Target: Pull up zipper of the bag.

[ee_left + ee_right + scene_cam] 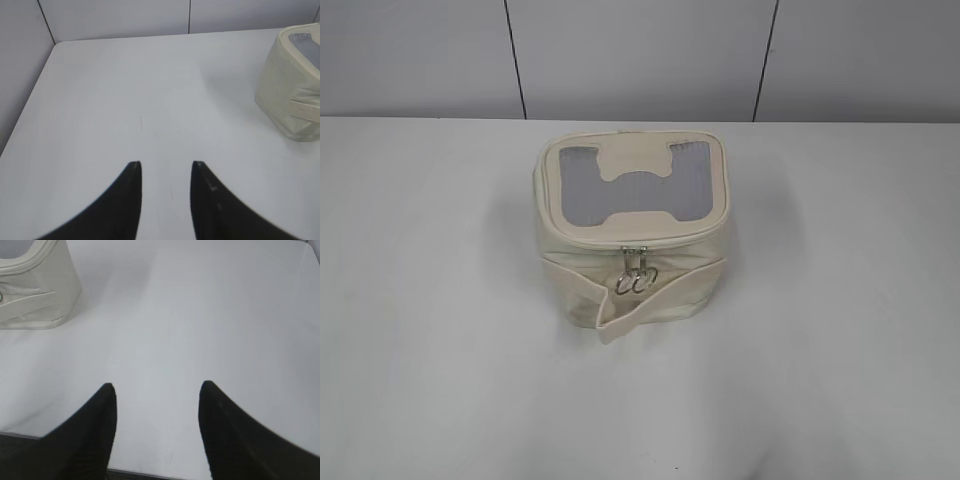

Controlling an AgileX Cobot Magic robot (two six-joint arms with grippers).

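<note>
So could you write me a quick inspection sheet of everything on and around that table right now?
Surface: white table, bare apart from the bag.
Job's things: cream bag upright near the table's middle, lid with a grey mesh window; the zipper has two sliders meeting at the front, ring pulls hanging side by side; a strap crosses the front.
Clutter: nothing seen.
Grippers: left gripper open, over bare table left of the bag; right gripper open, wider, over the table's near edge right of the bag. Neither touches anything.
Cables: nothing seen.
Surroundings: pale panelled wall behind.
</note>
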